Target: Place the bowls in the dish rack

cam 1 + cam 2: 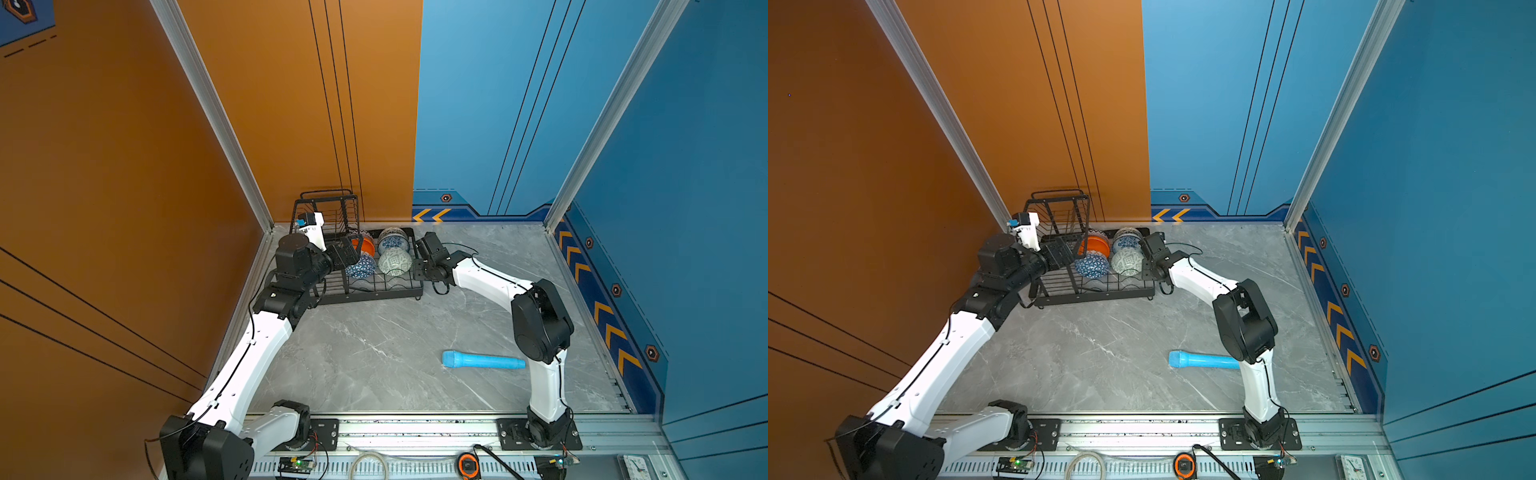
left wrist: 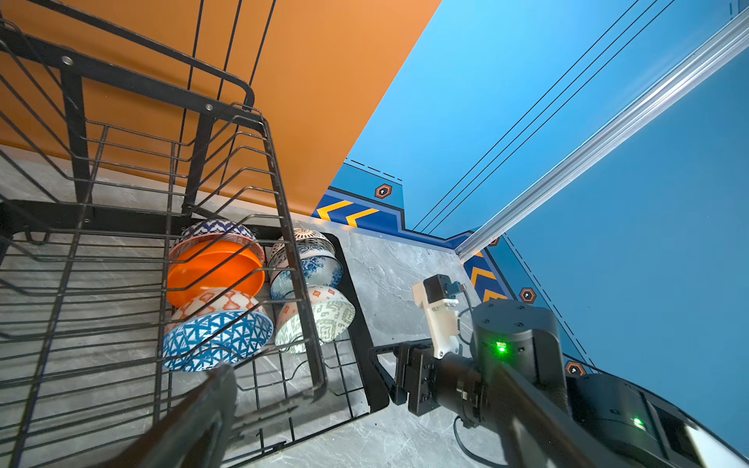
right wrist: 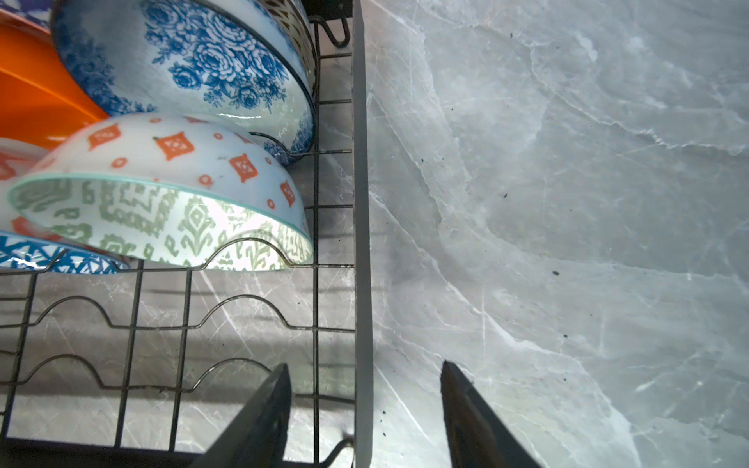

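The black wire dish rack [image 1: 376, 291] [image 1: 1100, 293] stands at the back left of the table. Several bowls stand on edge in its lower tray: an orange one [image 2: 215, 271], a blue triangle one [image 2: 219, 336], a white-blue floral one [image 3: 194, 60] and a pale green patterned one [image 3: 162, 223]. My left gripper [image 1: 345, 253] [image 2: 364, 405] is wide open beside the raised basket, whose corner lies between its fingers. My right gripper [image 1: 417, 259] [image 3: 364, 405] straddles the tray's right side rail [image 3: 362, 243] with its jaws apart, touching nothing.
A light blue cylinder [image 1: 482, 359] [image 1: 1202, 359] lies on the grey marble table [image 1: 374, 353] towards the front right. The rack's raised basket [image 1: 328, 212] stands against the orange wall. The right arm's elbow [image 1: 540, 324] rises above the table's right side.
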